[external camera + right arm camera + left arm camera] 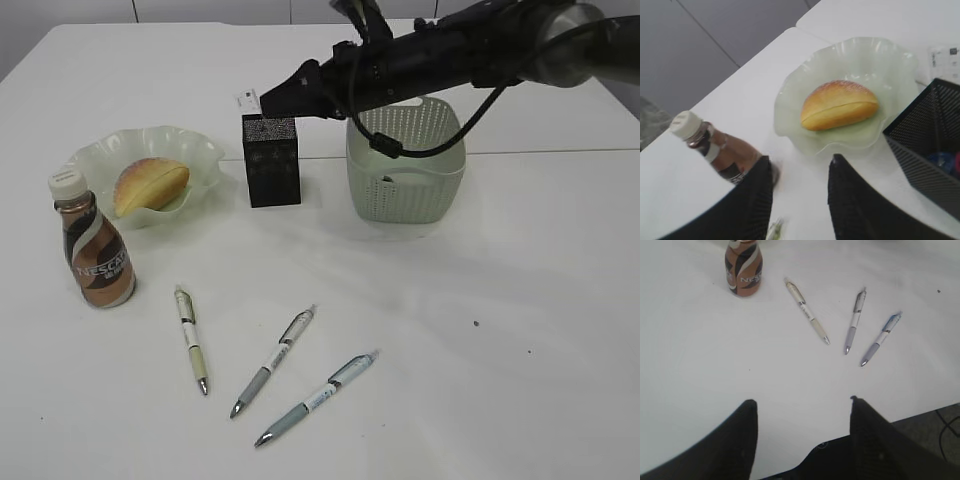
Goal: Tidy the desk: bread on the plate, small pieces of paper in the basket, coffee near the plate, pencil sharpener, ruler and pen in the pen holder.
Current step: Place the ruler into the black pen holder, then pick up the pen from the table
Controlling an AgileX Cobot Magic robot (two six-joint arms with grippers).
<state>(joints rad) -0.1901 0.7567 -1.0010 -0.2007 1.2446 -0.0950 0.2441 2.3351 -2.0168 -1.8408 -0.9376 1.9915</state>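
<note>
Three pens (pixel 275 361) lie fanned ahead of the parted left gripper (pixel 802 412), tips toward it. The right gripper (pixel 800 170), also parted and empty, hangs tilted over the pen holder (pixel 271 160).

The right arm (pixel 470 50) reaches leftward across the table's far side, its gripper (pixel 262 97) held high with jaws parted and empty. The left gripper (pixel 802 405) hangs open, holding nothing.

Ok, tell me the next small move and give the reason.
Probably bring the open right gripper back and down to the nearest pen. Bread is on the plate, the coffee stands beside it, but three pens lie loose on the table, outside the pen holder. The left gripper could do it too.
</note>
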